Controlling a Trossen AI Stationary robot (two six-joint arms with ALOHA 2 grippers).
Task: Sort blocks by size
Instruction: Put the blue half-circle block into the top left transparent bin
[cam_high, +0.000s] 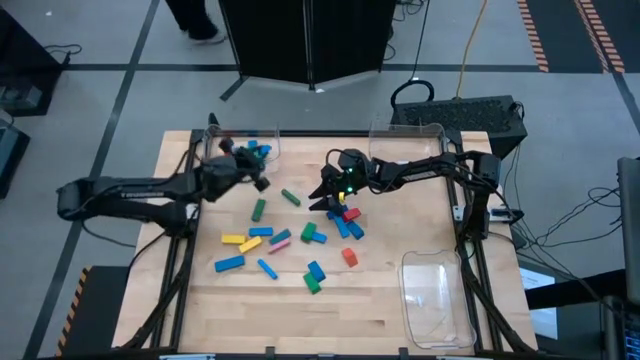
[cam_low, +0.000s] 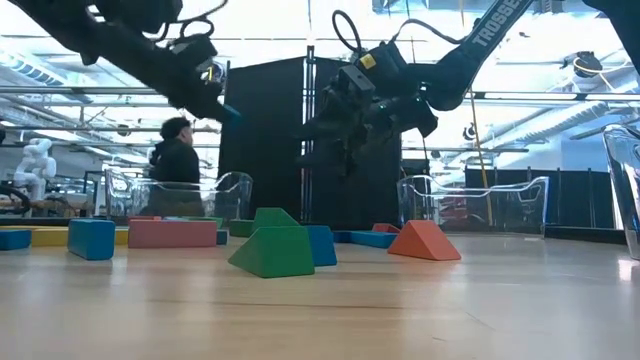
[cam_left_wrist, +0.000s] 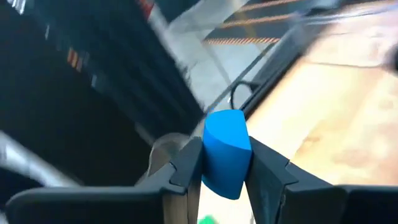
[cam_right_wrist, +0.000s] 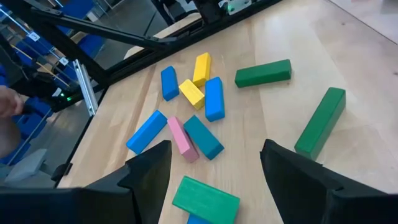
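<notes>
My left gripper (cam_high: 258, 180) hangs above the table's far left part, close to a clear tray (cam_high: 245, 145) that holds blue blocks (cam_high: 262, 152). It is shut on a blue block (cam_left_wrist: 227, 152). My right gripper (cam_high: 322, 197) hovers open over the table's middle. In the right wrist view a green block (cam_right_wrist: 205, 198) lies on the table below and between its fingers. Loose blocks are scattered on the wood: green bars (cam_right_wrist: 262, 73), two yellow ones (cam_high: 233, 239), a pink one (cam_right_wrist: 181, 138), a red one (cam_high: 349, 257) and blue ones (cam_high: 229, 263). My left gripper pinches the blue block by two opposite sides (cam_left_wrist: 208, 163) between its two fingers. The block's rounded end (cam_left_wrist: 225, 121) sticks out past the fingertips. The fingers reach out nearly level, slanting a little down, and the block is lifted clear of the table (cam_low: 230, 112).
A second clear tray (cam_high: 405, 140) stands at the far right and a third (cam_high: 435, 295) at the near right corner. A green wedge (cam_low: 275, 250) and a red wedge (cam_low: 425, 240) lie near the front. A person (cam_low: 175, 160) shows in the room beyond the table.
</notes>
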